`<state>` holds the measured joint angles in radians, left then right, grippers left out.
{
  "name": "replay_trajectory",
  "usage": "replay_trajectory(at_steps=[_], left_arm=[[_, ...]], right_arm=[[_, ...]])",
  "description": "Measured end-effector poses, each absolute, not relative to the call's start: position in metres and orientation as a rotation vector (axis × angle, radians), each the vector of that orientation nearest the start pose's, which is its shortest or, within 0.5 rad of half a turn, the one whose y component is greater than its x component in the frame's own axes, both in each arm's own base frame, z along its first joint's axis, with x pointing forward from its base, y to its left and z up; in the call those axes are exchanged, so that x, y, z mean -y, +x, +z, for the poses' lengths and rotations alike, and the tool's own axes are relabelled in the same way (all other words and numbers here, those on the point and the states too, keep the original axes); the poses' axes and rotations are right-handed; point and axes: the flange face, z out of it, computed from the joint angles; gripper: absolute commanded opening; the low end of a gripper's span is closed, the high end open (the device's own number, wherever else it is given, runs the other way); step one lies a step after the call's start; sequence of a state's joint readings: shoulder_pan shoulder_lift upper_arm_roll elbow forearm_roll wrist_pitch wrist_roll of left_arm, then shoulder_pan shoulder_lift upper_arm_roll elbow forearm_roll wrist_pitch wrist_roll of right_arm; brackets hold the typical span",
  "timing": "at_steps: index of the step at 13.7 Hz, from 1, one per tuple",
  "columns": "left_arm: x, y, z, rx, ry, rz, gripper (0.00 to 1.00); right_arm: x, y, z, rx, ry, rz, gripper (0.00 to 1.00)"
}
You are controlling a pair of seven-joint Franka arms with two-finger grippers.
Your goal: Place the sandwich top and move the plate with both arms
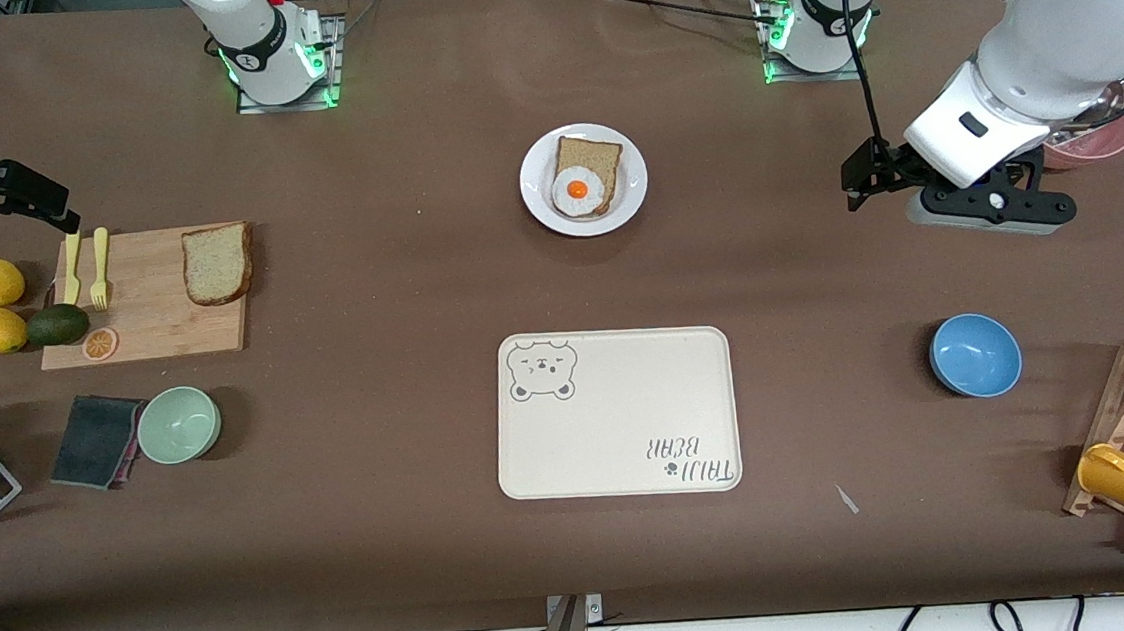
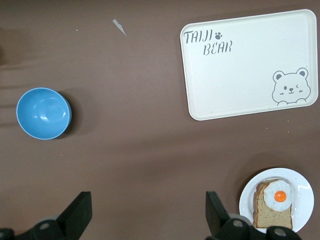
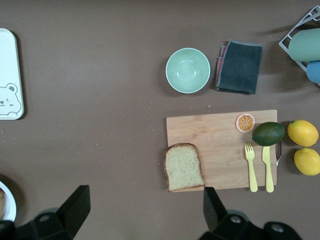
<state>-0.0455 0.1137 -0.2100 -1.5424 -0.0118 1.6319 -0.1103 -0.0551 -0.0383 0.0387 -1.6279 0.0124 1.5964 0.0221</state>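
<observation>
Waiting: both arms hover, nothing held.
Right gripper (image 3: 140, 212): my fingers spread wide; bread slice (image 3: 184, 166) lies far below me on the cutting board (image 3: 220, 150).
Left gripper (image 2: 147, 215): fingers spread over bare table; plate (image 2: 300, 187) with the egg slice (image 2: 274, 204) beside me.
Handling: I judge the bread light, soft, crumbly; pinch gently across the crust edges.
Plate: probably stiff, slick; take opposite rims.

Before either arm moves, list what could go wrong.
1. The plain brown bread slice lies on the wooden cutting board near the yellow fork; the open right gripper might nudge the cutlery.
2. The fried egg could slide off when the small round white plate is lifted.
3. The open left gripper waits near the blue bowl.
</observation>
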Motion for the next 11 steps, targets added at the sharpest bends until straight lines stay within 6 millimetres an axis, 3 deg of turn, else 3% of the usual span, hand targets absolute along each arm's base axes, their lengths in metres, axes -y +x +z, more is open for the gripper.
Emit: replay_trajectory(at_steps=[8, 11], left_arm=[[0.102, 0.574, 0.604, -0.111, -3.170, -0.027, 1.00], [0.110, 0.572, 0.601, -0.136, -3.169, -0.014, 1.00]], right_arm=[[0.007, 0.550, 0.607, -0.052, -3.140, 0.044, 1.00], [0.005, 0.551, 0.605, -0.046, -3.141, 0.050, 1.00]])
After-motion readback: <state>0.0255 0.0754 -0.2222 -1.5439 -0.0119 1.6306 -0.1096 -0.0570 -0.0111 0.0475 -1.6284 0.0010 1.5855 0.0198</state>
